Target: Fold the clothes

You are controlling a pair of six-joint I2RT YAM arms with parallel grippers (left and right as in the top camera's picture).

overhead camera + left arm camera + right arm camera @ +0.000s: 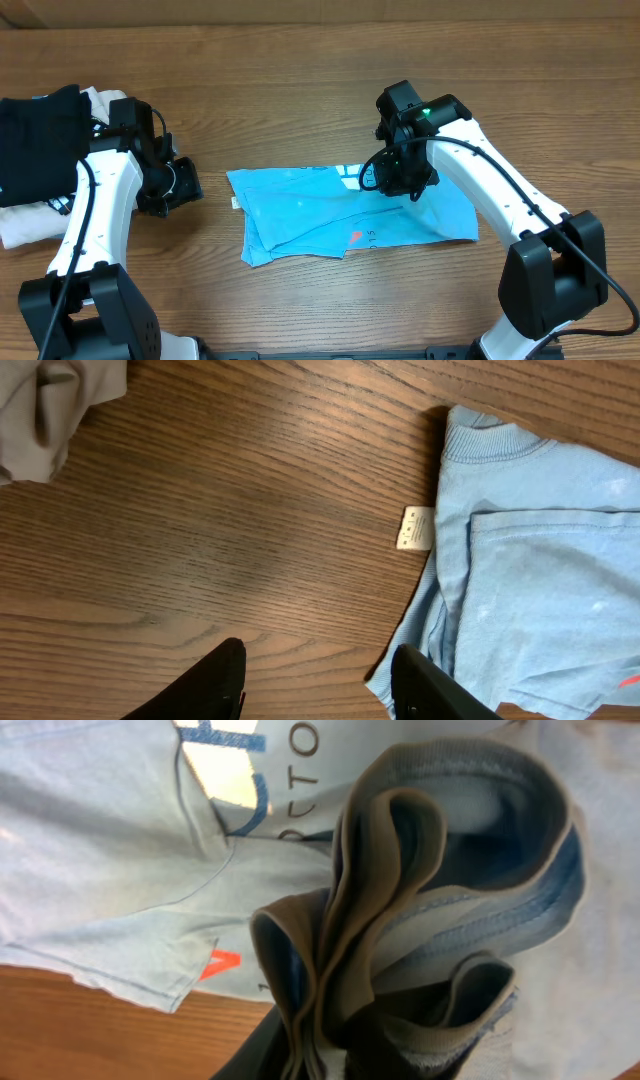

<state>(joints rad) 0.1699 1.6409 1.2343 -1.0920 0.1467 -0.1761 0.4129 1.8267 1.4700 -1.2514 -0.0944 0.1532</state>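
Observation:
The clothes (320, 215), a light sky-blue T-shirt with white and coral-red lettering, lie partly folded in the middle of the table. My right gripper (397, 178) hovers over the shirt's upper right part. In the right wrist view a thick bunch of folded blue fabric (440, 920) with a stitched edge sits pinched between its jaws, which the cloth mostly hides. My left gripper (320, 685) stands open with nothing in it, just left of the shirt's left edge (430, 610). A small white label (417, 528) sticks out by the collar.
A black folded garment (35, 140) lies on a cream one (25, 225) at the far left, behind my left arm. A corner of pale cloth (50, 410) shows in the left wrist view. Bare wood surrounds the shirt.

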